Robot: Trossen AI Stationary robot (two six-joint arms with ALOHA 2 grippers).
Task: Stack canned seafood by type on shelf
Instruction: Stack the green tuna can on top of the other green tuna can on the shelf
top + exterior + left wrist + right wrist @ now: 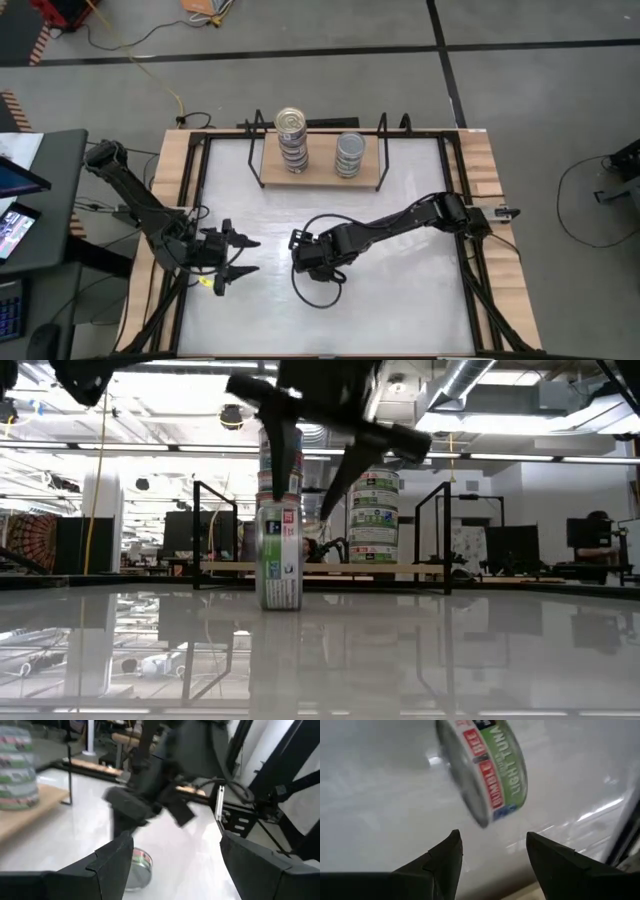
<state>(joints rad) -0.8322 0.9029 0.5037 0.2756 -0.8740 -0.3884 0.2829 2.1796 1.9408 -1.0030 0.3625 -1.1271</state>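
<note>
From above, the shelf (320, 172) is carrying two sorted stacks, gold-topped (291, 139) and grey-topped (350, 155), kept apart by type. The right claw (300, 252) is hanging mid-worktop (400, 290); the left claw (240, 256) is waiting nearby, fingers spread.

At table height, one tin (279, 557) is lying on edge, probably awaiting pickup.

The left wrist view is showing that tin (136, 868) under the right arm.

The right wrist view is showing released fingers (445, 857) just short of the tin (485, 767), gripping nothing.

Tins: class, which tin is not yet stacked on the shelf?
The tin on its edge on the white table, under the open right gripper; the others sit in two stacks on the shelf.
</note>
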